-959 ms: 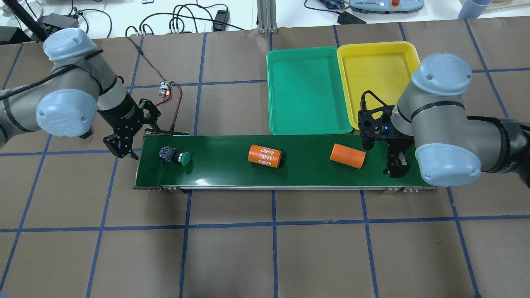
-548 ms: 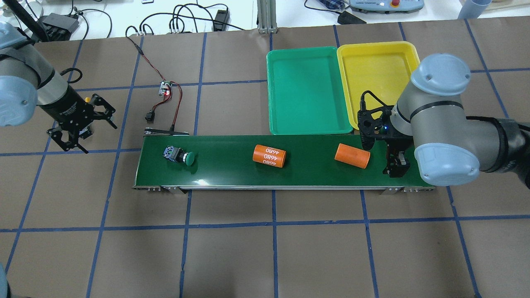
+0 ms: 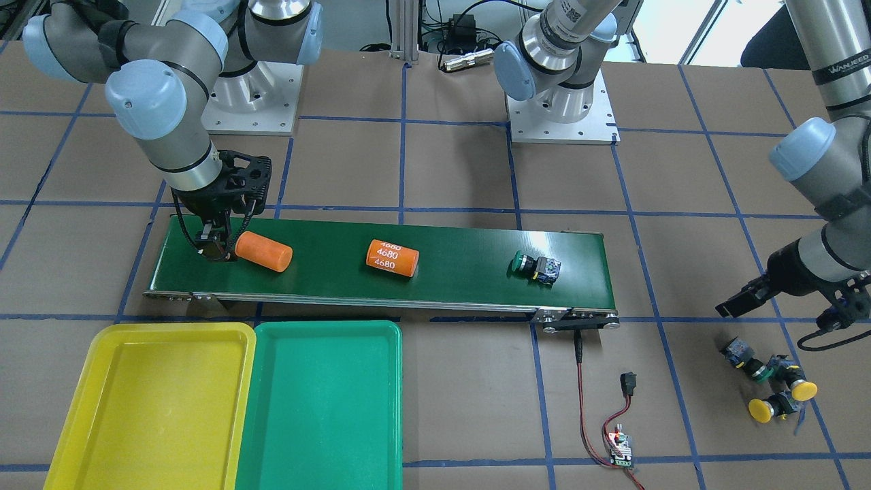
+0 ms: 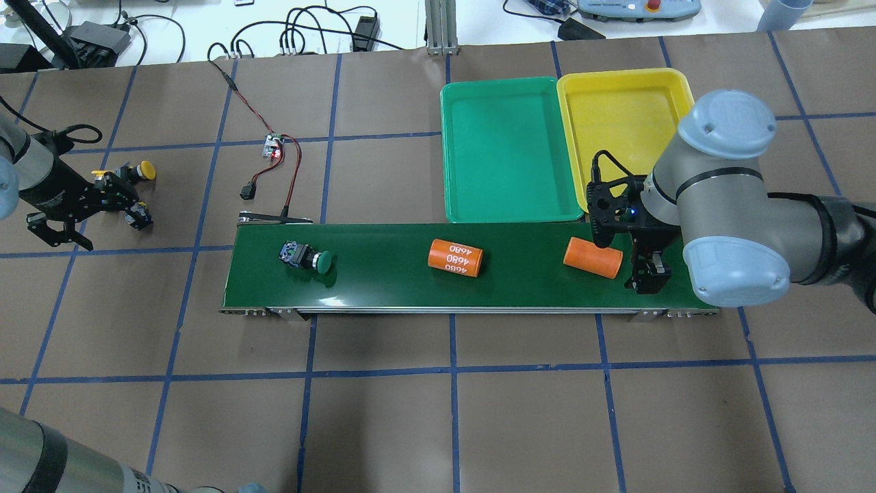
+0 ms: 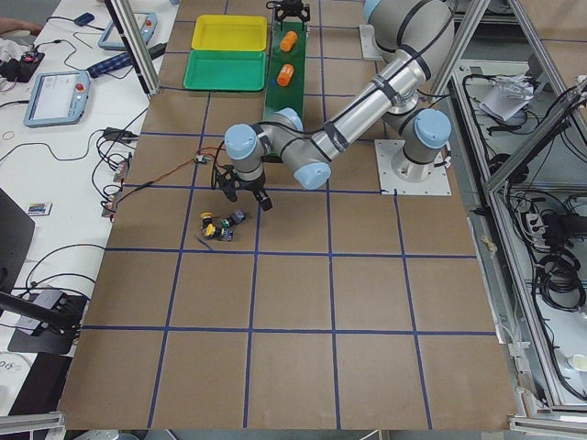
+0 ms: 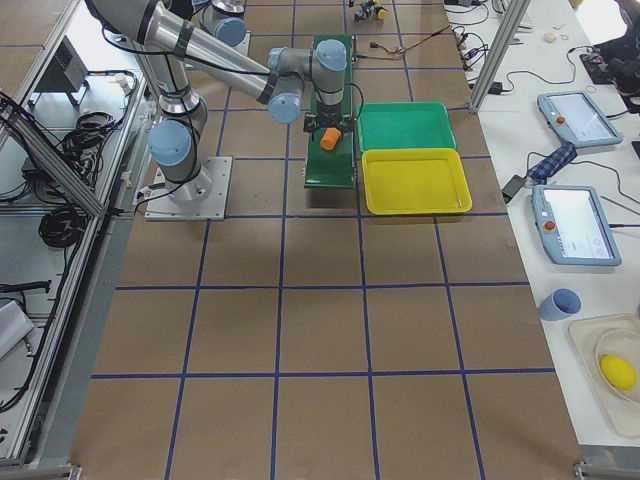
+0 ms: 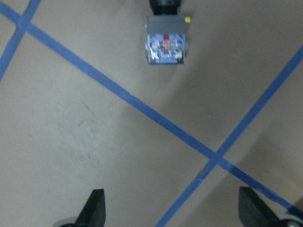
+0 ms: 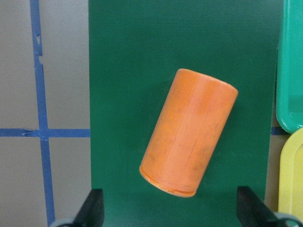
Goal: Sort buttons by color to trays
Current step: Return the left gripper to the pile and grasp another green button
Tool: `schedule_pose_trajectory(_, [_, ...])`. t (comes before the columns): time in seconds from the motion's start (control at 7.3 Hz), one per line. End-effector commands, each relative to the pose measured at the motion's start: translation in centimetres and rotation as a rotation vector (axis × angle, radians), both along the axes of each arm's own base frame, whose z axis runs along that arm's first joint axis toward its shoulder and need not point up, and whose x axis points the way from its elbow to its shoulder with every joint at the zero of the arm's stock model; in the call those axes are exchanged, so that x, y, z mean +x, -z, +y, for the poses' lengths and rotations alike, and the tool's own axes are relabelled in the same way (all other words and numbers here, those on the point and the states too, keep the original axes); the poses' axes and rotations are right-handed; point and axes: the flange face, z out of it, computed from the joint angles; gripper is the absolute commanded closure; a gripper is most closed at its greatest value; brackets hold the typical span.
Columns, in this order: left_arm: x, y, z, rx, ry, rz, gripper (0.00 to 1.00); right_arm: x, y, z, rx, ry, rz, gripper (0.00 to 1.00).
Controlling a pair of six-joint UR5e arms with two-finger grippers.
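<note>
A green-capped button (image 4: 311, 259) lies on its side at the left end of the conveyor belt (image 4: 383, 281); it also shows in the front view (image 3: 534, 265). Three more buttons (image 3: 769, 381), two with yellow caps, lie on the table beyond the belt's left end. My left gripper (image 4: 106, 229) is open and empty beside them, and one button (image 7: 165, 42) lies ahead of it. My right gripper (image 4: 647, 274) is open over the belt's right end. The green tray (image 4: 510, 205) and the yellow tray (image 4: 616, 82) stand empty behind the belt.
A plain orange cylinder (image 8: 189, 132) lies on the belt just ahead of my right gripper's open fingers. An orange cylinder printed 4680 (image 4: 456, 257) lies mid-belt. A small circuit board (image 4: 274, 146) with red and black wires sits behind the belt's left end.
My left gripper has swung left, away from the belt's end, to the loose buttons. The green button and both cylinders have travelled right along the belt. My right gripper has barely moved.
</note>
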Motion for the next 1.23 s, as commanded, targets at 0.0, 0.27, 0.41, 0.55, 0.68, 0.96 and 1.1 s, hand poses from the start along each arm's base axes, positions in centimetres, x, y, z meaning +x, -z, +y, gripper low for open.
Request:
schedule_pose_trajectory(0.0, [3.4,2.8,-0.9,-0.030,0.152,-0.003,0.00,0.0,0.1,0.0,0.002,0.000,-0.001,0.00])
schedule_pose_trajectory(0.27, [3.5,2.3,-2.2,-0.051,0.206,-0.010,0.00,0.0,0.1,0.0,0.002,0.000,-0.001,0.00])
schedule_pose_trajectory(0.41, [2.7,1.5,-3.2,-0.052,0.131,-0.011,0.00,0.0,0.1,0.0,0.002,0.002,-0.001,0.00])
schedule_pose_trajectory(0.55, [1.3,1.7,-4.0,-0.034,-0.039,-0.016,0.00,0.0,0.0,0.0,0.001,0.002,-0.001,0.00])
schedule_pose_trajectory(0.68, [1.1,3.5,-4.5,-0.022,-0.124,-0.016,0.00,0.0,0.0,0.0,-0.001,0.002,-0.001,0.00])
schedule_pose_trajectory(0.96, [0.8,6.2,-4.9,-0.026,-0.190,-0.017,0.00,0.0,0.1,0.0,0.002,0.002,-0.001,0.00])
schedule_pose_trajectory(1.1, [1.0,6.3,-5.2,-0.028,-0.192,-0.019,0.00,0.0,0.1,0.0,0.002,0.003,-0.001,0.00])
